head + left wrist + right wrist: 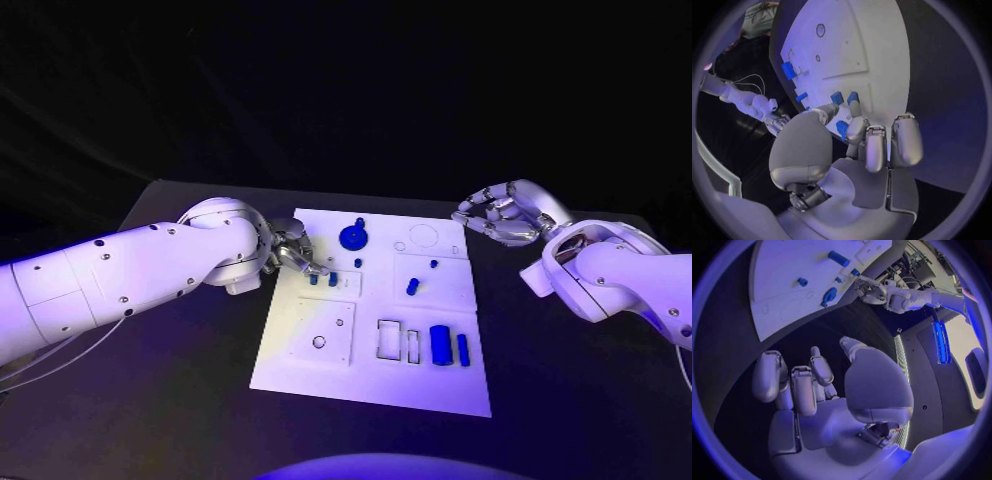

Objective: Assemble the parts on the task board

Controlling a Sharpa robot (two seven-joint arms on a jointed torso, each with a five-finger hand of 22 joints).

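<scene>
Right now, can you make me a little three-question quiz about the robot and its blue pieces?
1. True or false: the left hand is over the task board.
2. Which hand holds nothing, its fingers apart, over the black table? A) left B) right
3. Fill in: the round blue part lies at the board's ____ end from the robot.

Key: 1 true; 2 B, the right hand; 3 far.
</scene>
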